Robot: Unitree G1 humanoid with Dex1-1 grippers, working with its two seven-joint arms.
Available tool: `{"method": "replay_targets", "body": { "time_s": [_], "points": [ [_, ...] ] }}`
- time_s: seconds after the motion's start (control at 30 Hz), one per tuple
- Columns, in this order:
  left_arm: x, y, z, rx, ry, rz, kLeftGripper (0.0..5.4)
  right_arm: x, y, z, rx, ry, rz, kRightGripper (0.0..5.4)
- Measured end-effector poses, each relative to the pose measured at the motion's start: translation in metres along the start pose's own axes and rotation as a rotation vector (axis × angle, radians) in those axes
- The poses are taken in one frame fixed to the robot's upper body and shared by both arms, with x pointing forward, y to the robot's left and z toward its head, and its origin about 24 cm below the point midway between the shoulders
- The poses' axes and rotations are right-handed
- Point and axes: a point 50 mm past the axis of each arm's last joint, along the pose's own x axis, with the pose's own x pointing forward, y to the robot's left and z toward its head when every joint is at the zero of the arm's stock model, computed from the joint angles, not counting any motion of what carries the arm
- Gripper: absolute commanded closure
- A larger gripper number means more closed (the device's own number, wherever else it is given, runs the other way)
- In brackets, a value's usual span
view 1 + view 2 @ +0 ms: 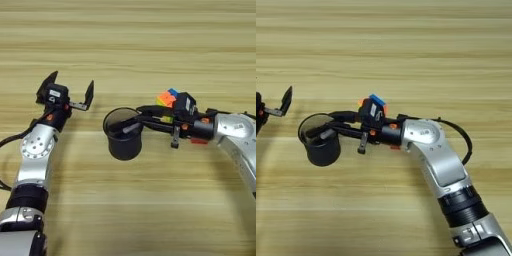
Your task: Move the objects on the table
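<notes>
The black mesh cup (123, 142) stands upright near the middle of the table (125, 40). My right gripper (132, 120) reaches in from the right and is closed on a black marker at the cup's right rim. Both fingers are at the rim, and the marker reaches into the cup. Just behind the right hand sits the multicoloured puzzle cube (167, 98), partly hidden by it. A sliver of the red cube (199, 141) shows under the right wrist. My left gripper (68, 90) hangs open and empty to the left of the cup.
Bare wooden planks stretch across the far half of the table and along the near side in front of the cup. My right forearm (431, 150) crosses the near right part of the table.
</notes>
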Motion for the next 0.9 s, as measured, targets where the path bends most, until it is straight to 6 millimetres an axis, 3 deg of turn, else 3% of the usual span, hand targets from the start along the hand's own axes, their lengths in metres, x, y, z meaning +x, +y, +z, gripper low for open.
{"method": "replay_targets", "body": {
  "time_s": [0.3,0.57,0.9],
  "points": [
    [0.0,-0.001,-0.001,-0.003,0.004,0.004,0.0,-0.014,-0.005,0.028,-0.042,-0.061,-0.021,4.65],
    [0.0,-0.001,-0.004,-0.005,0.014,0.007,0.0,-0.048,-0.016,0.05,-0.099,-0.086,-0.117,4.65],
    [0.003,-0.001,-0.004,-0.004,0.015,0.004,0.0,-0.076,-0.014,0.048,-0.084,-0.038,-0.2,4.65]
  ]
}}
